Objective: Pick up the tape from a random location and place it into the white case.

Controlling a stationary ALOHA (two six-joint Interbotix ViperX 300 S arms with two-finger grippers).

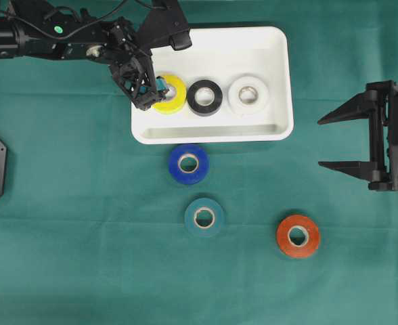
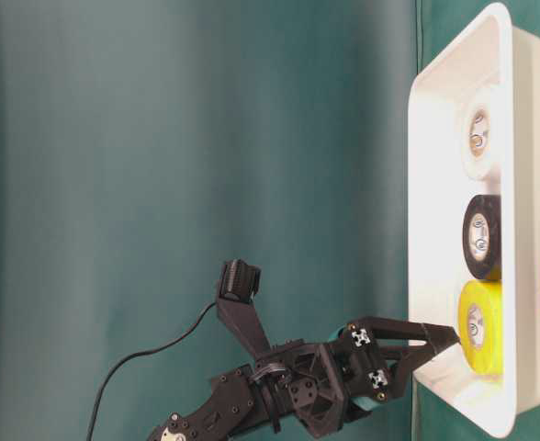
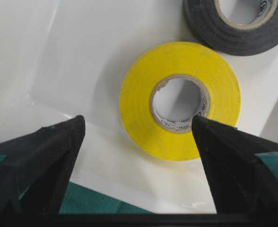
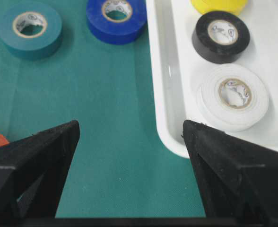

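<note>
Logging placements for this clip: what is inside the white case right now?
Inside the white case lie three rolls in a row: yellow tape, black tape, white tape. The left gripper covers the yellow roll's edge overhead.

Robot lab bench: green cloth (image 1: 63,271), green backdrop (image 2: 187,138).

In the white case (image 1: 280,81) lie yellow tape (image 1: 174,93), black tape (image 1: 205,97) and white tape (image 1: 248,95), the left gripper (image 1: 151,91) spread over the yellow one, with blue tape (image 1: 189,163), teal tape (image 1: 204,217) and orange tape (image 1: 298,235) nearer on the green cloth (image 1: 84,237), right gripper (image 1: 331,142) open at right.
</note>
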